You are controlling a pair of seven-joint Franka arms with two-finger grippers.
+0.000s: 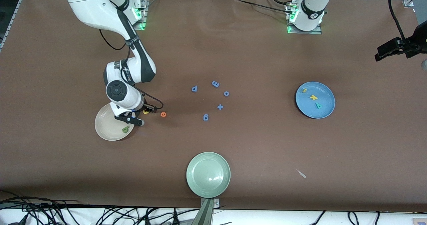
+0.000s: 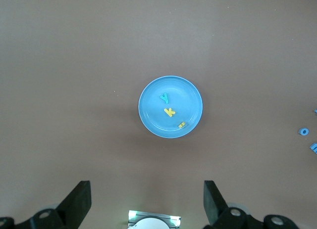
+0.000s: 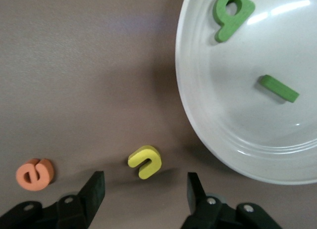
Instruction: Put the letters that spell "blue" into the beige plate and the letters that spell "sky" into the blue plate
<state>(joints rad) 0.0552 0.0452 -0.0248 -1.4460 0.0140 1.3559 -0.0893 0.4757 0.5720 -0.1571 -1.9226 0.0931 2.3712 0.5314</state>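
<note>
The beige plate (image 1: 106,128) (image 3: 237,125) lies at the right arm's end of the table and holds the green b (image 1: 125,129) (image 3: 232,14) and the thin green l (image 3: 280,88). The yellow u (image 1: 145,112) (image 3: 144,161) lies on the table beside its rim, with the orange e (image 1: 163,114) (image 3: 34,173) a little past it. My right gripper (image 1: 133,120) (image 3: 146,192) hangs open and empty over the plate's edge by the u. The blue plate (image 1: 325,110) (image 2: 148,115) holds the yellow s (image 1: 304,90), yellow k (image 1: 313,97) and teal y (image 1: 319,105). My left gripper (image 2: 147,202) waits open, high over the table.
Several all-blue letters (image 1: 205,117) and a plus sign (image 1: 220,107) lie mid-table. A pale green plate (image 1: 208,174) sits near the front edge. A white scrap (image 1: 301,173) lies nearer the left arm's end, and my left gripper (image 1: 400,46) juts in at that end.
</note>
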